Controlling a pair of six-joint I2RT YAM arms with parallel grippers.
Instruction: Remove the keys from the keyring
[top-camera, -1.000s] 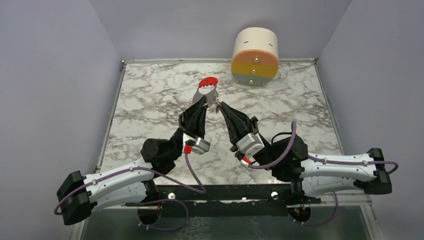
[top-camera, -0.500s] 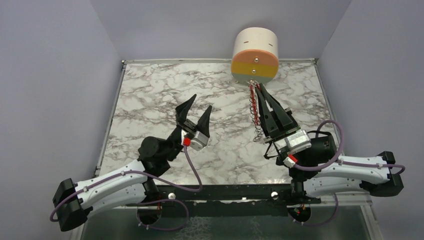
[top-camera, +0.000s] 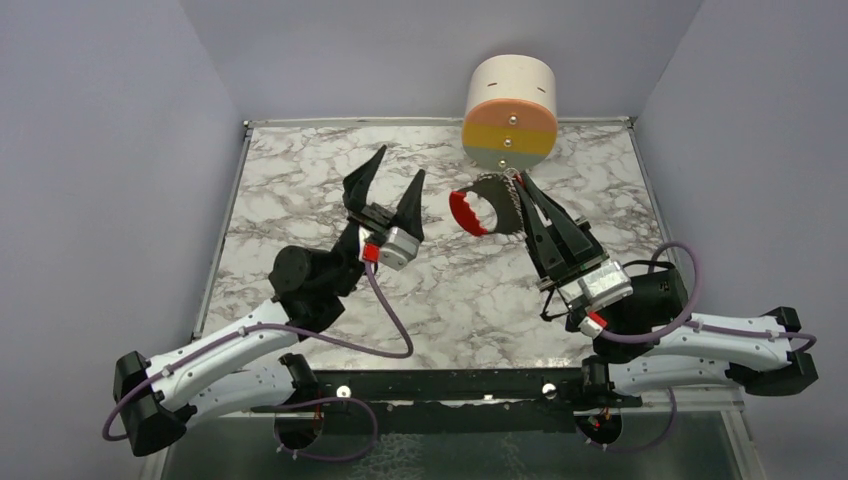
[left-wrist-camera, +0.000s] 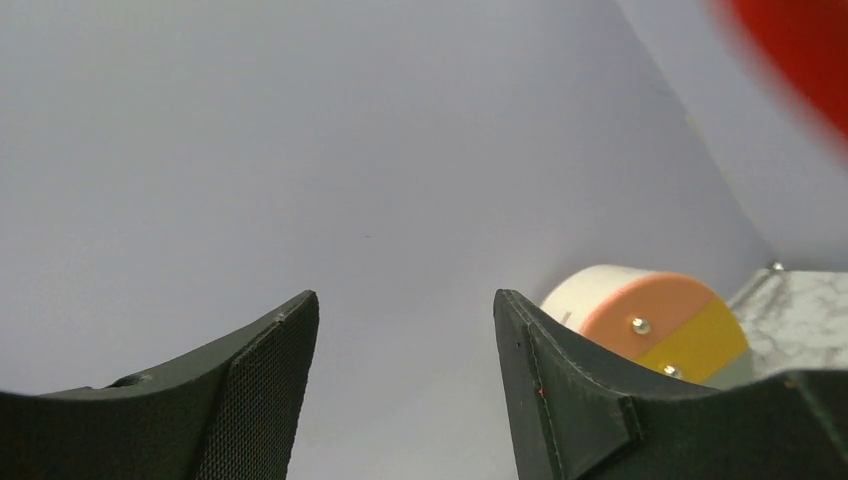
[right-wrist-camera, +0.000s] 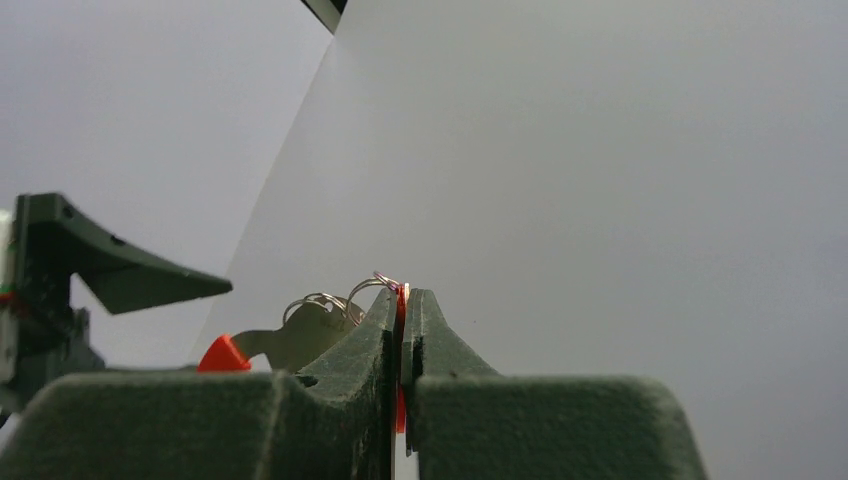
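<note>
Right claw (top-camera: 520, 185): is pressing its jaws together on the top of the keyring (top-camera: 500, 185), lifted off the table (top-camera: 300, 200) and close to the striped drum (top-camera: 510, 110) on the far wall
Keyring: is hanging in the air from that pinch, its silver chain leading to the red clip (top-camera: 462, 212) (no part of it is touching the table)
Long axis: in the top view it is running from the right claw's tips at about 2 o'clock to the red clip at about 8 o'clock
Left claw (top-camera: 400, 165): is moving spread wide and gripping nothing, its fingers pointing toward 12 o'clock
Deciding relation: the red clip is lying at about 4 o'clock from the left claw's tips, near but apart, so the left arm is the free one and is sitting closest to the dangling end
Keys: are showing too small to pick out from above; the right wrist view is showing thin rings (right-wrist-camera: 320, 300) just beside the jaws and a red sliver (right-wrist-camera: 402, 300) caught between them, possibly the red-headed key, though I cannot tell
Step, as I am judging it: the right is presenting the ring while the left is moving away, open
Next move: is calling for the left claw to keep moving away from the keyring
</note>
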